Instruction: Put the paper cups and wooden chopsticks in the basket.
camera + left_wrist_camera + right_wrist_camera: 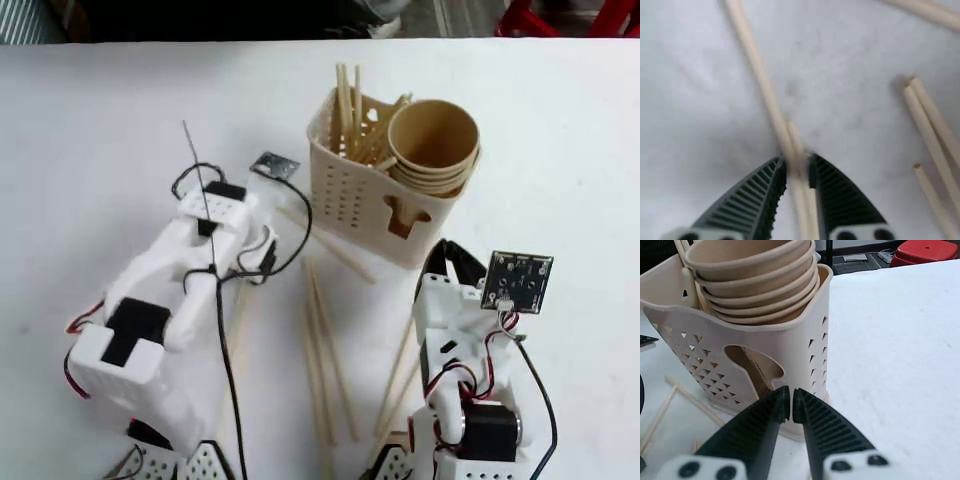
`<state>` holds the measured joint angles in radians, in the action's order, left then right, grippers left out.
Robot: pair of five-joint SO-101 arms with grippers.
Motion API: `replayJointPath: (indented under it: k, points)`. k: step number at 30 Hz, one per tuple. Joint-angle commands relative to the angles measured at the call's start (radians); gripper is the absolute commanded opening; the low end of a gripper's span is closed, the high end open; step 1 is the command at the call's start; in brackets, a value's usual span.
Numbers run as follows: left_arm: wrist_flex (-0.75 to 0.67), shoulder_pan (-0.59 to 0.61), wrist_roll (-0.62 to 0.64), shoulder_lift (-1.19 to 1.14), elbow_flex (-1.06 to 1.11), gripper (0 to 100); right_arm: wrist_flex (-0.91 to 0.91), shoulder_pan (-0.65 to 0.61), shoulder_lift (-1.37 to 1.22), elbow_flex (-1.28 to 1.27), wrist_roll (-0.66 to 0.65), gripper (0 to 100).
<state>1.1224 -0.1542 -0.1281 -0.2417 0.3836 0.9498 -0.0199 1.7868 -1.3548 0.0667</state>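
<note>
Wooden chopsticks point(762, 80) lie scattered on the white worktop point(90, 120), two of them clamped in the left fingers point(781, 168), while the right fingers point(784, 402) sit together, empty, just before the basket point(795, 340) holding stacked cups point(755, 270) and more chopsticks.

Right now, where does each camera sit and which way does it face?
High view: fixed above the table, looking down on the basket, paper cups, loose chopsticks, left arm and right arm.
Left wrist view: on the left arm, looking down close at the table; left gripper shut on a pair of chopsticks.
Right wrist view: on the right arm, facing the basket's side; right gripper shut, empty.
Shared: high and right wrist views both show basket and cups.
</note>
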Motion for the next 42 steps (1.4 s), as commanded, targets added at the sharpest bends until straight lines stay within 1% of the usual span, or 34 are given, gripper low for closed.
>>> replayJointPath:
  k: [1, 5, 10, 24, 33, 37, 40, 42]
  points:
    - [-0.025, 0.007, 0.012, 0.027, 0.003, 2, -0.021, 0.008, 0.007, 0.012, 0.005, 2.6]
    - [-0.012, 0.007, 0.012, 0.039, -0.006, 2, -0.021, 0.008, 0.007, 0.012, 0.005, 2.6]
    - [0.084, 0.007, 0.017, 0.041, -0.123, 2, -0.021, 0.008, 0.007, 0.012, 0.005, 2.6]
    - [0.394, 0.007, 0.018, 0.041, -0.615, 2, -0.021, 0.008, 0.007, 0.012, 0.005, 2.6]
    - [0.58, 0.005, 0.02, 0.039, -1.054, 2, -0.021, 0.008, 0.007, 0.012, 0.005, 2.6]
    - [0.615, -0.021, 0.02, 0.039, -1.241, 2, -0.021, 0.008, 0.007, 0.012, 0.005, 2.6]
    - [0.603, -0.076, 0.021, 0.033, -1.359, 2, -0.021, 0.008, 0.007, 0.012, 0.005, 2.6]
    - [0.566, -0.125, 0.044, 0.03, -1.422, 2, -0.021, 0.008, 0.007, 0.012, 0.005, 2.6]
